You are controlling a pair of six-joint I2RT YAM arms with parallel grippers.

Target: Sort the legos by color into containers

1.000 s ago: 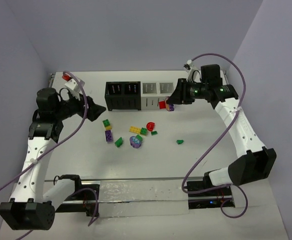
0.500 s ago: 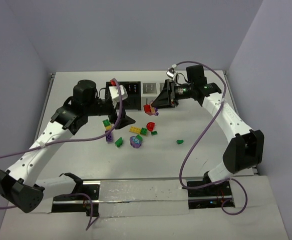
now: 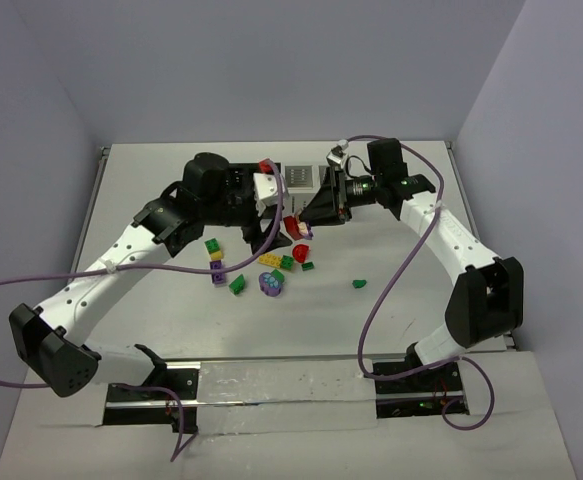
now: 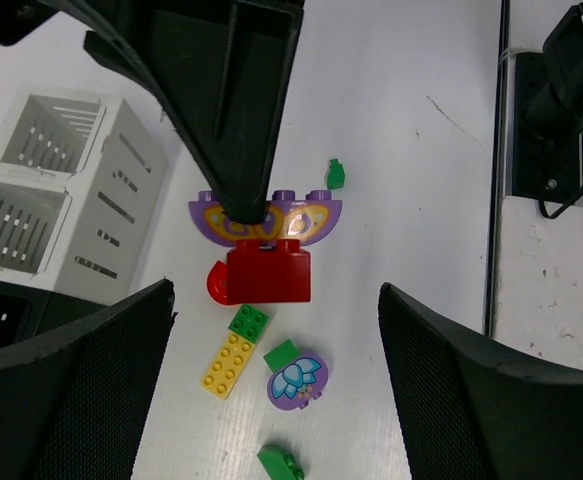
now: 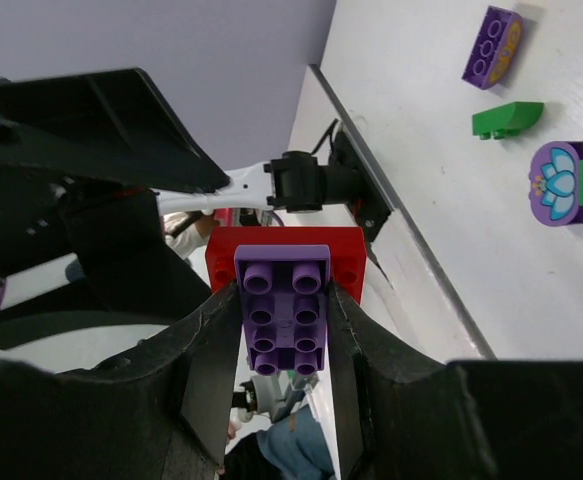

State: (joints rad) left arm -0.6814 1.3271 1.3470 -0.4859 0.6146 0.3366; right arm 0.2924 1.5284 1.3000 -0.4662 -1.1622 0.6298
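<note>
My right gripper [image 3: 304, 214] is shut on a purple brick [image 5: 283, 310] that is stuck to a red brick [image 5: 286, 255]. It holds the pair [image 3: 293, 226] in the air in front of the white bins [image 3: 301, 178]. In the left wrist view the held red brick [image 4: 269, 274] hangs under a purple half-round piece [image 4: 266, 217]. My left gripper [image 3: 274, 234] is open and empty, right beside the held pair and over the loose pile. Under it lie a yellow brick [image 4: 229, 363], a green brick [image 4: 248, 320] and a round purple flower piece [image 4: 296, 379]. The black bins [image 3: 239, 182] are mostly hidden by my left arm.
Loose bricks lie mid-table: green [image 3: 212, 245], purple [image 3: 217, 275], green [image 3: 237, 284], a red half-round [image 3: 300, 252] and a lone green one [image 3: 358, 283] to the right. The white bins [image 4: 51, 190] show at the left of the left wrist view. The two arms are close together.
My left arm has swung from the far left to over the brick pile. My right gripper took up the red and purple pieces by the bins and carried them left.
</note>
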